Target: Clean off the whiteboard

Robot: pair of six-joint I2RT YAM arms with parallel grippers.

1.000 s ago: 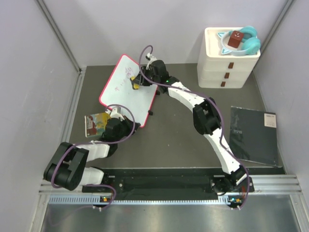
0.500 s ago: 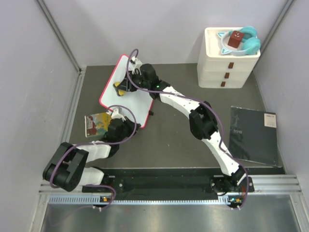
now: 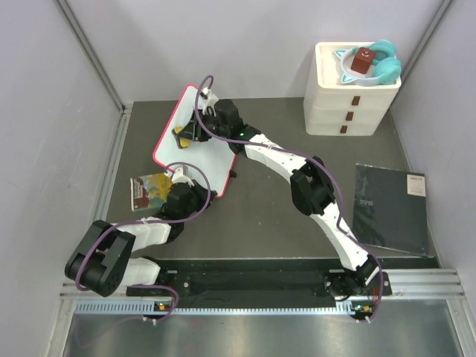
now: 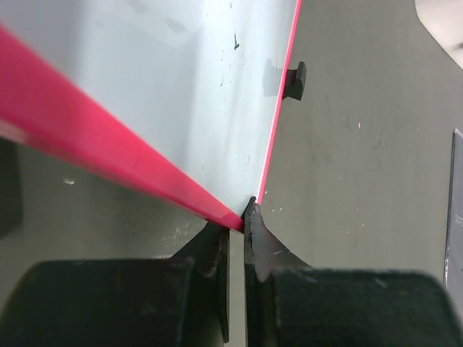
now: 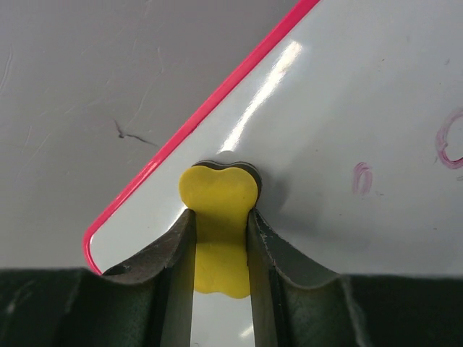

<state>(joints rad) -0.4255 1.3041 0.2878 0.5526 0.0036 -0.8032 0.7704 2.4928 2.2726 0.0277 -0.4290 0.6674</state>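
though pale-walled, grey table (image 3: 268,216) (whiteboard (image 3: 175,152) atop)

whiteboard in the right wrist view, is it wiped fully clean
No, red marks show on the whiteboard to the right of the eraser held in the right claw.

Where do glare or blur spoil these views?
Right wrist: a bright glare streak runs across the whiteboard just above the yellow eraser; the near fingers look soft. Left wrist: the board's red frame close to the lens is blurred. Top external: evenly lit, sharp.
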